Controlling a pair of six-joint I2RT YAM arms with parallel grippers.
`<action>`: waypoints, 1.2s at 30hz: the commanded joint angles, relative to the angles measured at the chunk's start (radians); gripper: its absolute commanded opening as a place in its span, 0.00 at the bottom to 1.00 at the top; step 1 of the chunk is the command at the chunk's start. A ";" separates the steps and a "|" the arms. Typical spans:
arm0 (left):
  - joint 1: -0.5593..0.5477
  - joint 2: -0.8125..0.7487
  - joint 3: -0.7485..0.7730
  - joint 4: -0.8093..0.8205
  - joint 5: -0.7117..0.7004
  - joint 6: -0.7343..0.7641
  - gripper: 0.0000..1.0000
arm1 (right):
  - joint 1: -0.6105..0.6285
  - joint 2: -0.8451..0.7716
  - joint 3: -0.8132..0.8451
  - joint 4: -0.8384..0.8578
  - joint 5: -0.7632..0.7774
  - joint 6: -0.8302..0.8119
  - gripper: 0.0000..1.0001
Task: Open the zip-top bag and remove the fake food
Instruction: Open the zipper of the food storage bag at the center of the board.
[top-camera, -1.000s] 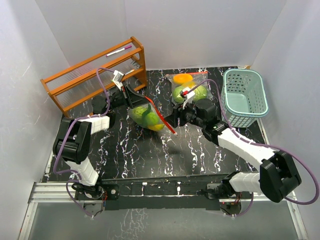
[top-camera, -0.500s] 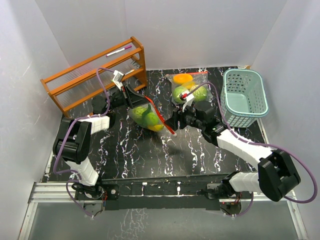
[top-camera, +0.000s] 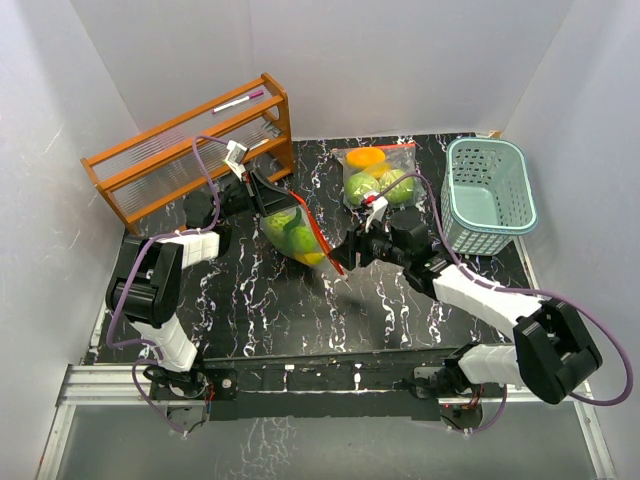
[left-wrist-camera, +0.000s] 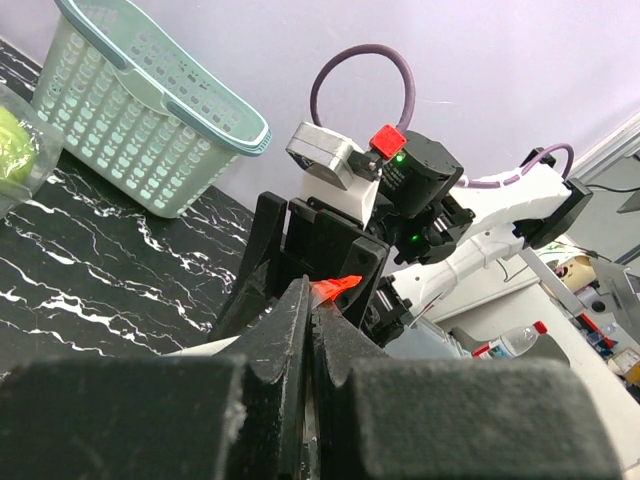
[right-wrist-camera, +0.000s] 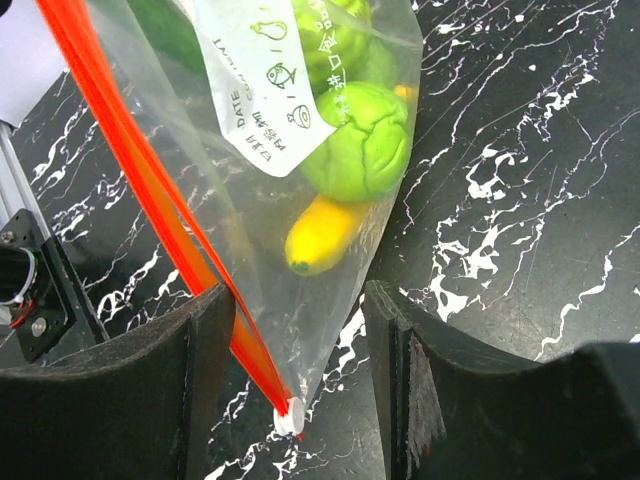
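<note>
A clear zip-top bag (top-camera: 293, 233) with a red zip strip (right-wrist-camera: 140, 170) hangs above the table's middle. It holds the fake food: round green pieces (right-wrist-camera: 362, 150) and a yellow banana (right-wrist-camera: 322, 236). My left gripper (top-camera: 272, 200) is shut on the bag's upper corner; the red strip (left-wrist-camera: 338, 290) pokes out between its jaws (left-wrist-camera: 312, 292). My right gripper (top-camera: 343, 254) is open, its jaws on either side of the bag's lower corner and the white slider (right-wrist-camera: 290, 416), apart from both (right-wrist-camera: 300, 400). A second bag (top-camera: 378, 175) with orange and green pieces lies behind.
A pale-teal slotted basket (top-camera: 488, 195) stands at the back right and also shows in the left wrist view (left-wrist-camera: 150, 110). A wooden rack (top-camera: 190, 150) stands at the back left. White walls close in the black marbled table (top-camera: 300, 310).
My right gripper has moved down a little at the hanging bag's lower corner. The left gripper keeps its hold and has not moved.
</note>
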 joint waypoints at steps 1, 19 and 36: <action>-0.004 -0.019 0.002 0.182 -0.022 0.005 0.00 | 0.006 0.035 0.038 0.070 0.037 0.006 0.57; -0.003 -0.037 -0.047 -0.110 -0.170 0.144 0.09 | 0.006 0.143 0.315 -0.001 0.121 -0.035 0.07; -0.042 -0.381 0.029 -1.077 -0.788 0.584 0.97 | -0.004 0.045 0.321 -0.147 0.263 0.117 0.07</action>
